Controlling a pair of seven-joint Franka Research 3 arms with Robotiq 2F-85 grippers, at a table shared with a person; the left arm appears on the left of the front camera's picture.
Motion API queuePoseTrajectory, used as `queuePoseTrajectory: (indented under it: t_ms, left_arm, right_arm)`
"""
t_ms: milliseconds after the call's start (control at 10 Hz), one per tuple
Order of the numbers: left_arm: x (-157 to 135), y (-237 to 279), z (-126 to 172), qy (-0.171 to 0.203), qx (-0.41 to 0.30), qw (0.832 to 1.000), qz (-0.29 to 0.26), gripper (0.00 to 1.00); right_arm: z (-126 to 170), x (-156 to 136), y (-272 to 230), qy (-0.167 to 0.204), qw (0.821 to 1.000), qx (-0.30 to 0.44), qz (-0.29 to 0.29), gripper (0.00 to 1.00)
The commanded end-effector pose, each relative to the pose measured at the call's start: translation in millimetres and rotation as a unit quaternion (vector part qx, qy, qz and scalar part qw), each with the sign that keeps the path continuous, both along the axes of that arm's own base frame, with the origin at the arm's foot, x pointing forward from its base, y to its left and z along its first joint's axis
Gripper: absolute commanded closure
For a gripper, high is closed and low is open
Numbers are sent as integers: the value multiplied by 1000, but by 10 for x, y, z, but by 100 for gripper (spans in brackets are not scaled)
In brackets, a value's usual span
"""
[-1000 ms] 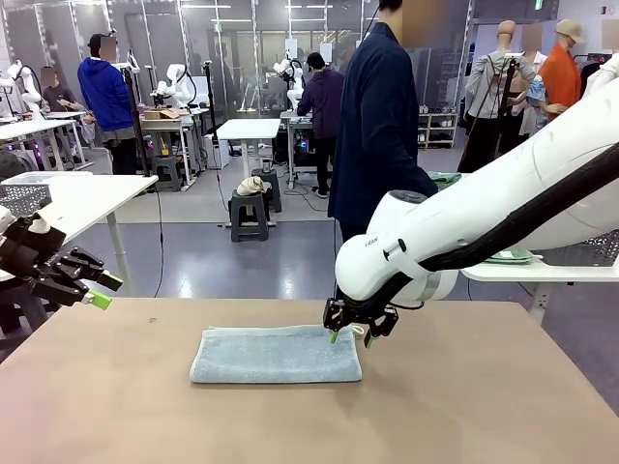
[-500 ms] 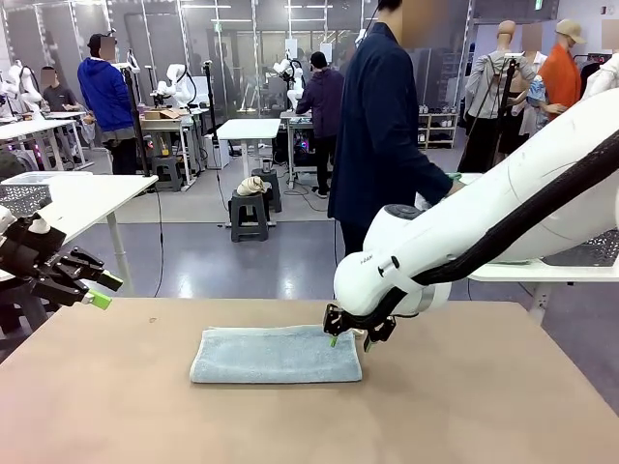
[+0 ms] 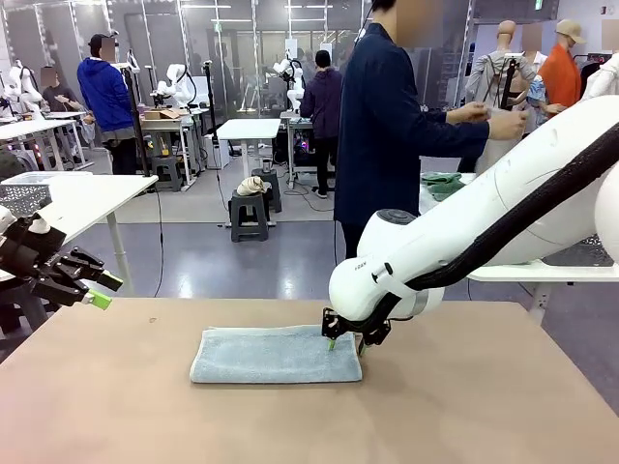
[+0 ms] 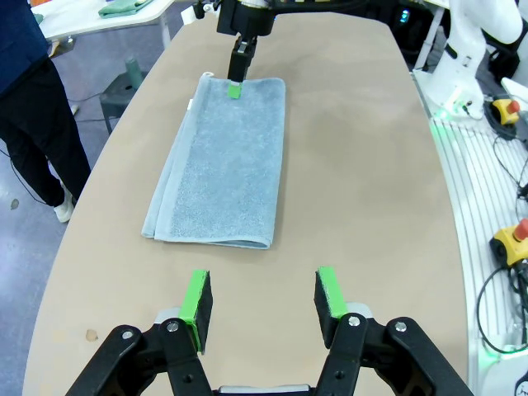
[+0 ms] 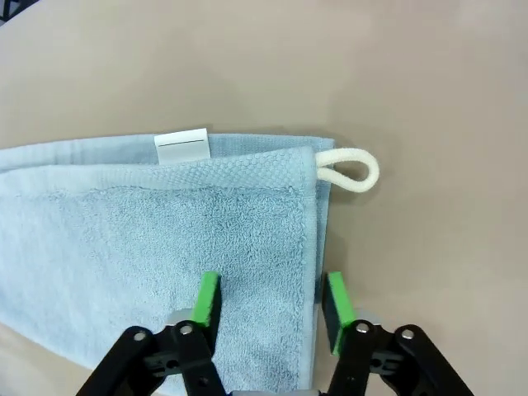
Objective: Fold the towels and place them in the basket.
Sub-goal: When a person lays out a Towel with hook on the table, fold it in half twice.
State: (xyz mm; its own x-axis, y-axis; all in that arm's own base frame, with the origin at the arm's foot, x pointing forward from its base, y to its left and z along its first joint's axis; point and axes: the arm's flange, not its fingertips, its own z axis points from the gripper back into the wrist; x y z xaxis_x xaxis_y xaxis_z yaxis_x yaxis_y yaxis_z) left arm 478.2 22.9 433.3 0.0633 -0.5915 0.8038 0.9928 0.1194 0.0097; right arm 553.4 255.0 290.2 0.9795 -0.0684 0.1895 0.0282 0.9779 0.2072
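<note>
One folded blue towel (image 3: 276,355) beneath the open right tool (image 5: 271,293); left tool (image 4: 262,289) open, well apart.

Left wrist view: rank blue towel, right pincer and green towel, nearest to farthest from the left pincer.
1. Blue towel, just ahead of the left pincer.
2. Right pincer, at the towel's far end.
3. Green towel, beyond, on the white side table.
</note>
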Motion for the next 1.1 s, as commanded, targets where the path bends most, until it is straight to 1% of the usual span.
queuePoseTrajectory:
  t_ms: [0,300,400,500,600,700,800,900,1000]
  left_arm:
    - [0,5,2,-1,-2,1000,0,35]
    - [0,5,2,-1,-2,1000,0,35]
    - [0,5,2,-1,-2,1000,0,35]
    - [0,5,2,-1,-2,1000,0,35]
    - [0,5,2,-1,-2,1000,0,35]
    - [0,5,2,-1,-2,1000,0,35]
    - [0,5,2,-1,-2,1000,0,35]
    - [0,5,2,-1,-2,1000,0,35]
    - [0,5,2,-1,-2,1000,0,35]
  right_arm:
    - [-8,52,106,6,1000,-17,-23,42]
    - [-17,59,111,21,999,-24,-26,42]
    - [-27,56,113,27,999,-25,-26,60]
    - [-28,57,111,27,999,-26,-26,60]
    - [-32,58,106,29,999,-27,-28,78]
    - [-39,59,96,32,999,-25,-28,65]
    - [-40,60,88,33,999,-25,-27,97]
    - [-45,56,76,34,999,-26,-28,84]
    - [-52,53,64,35,999,-27,-29,100]
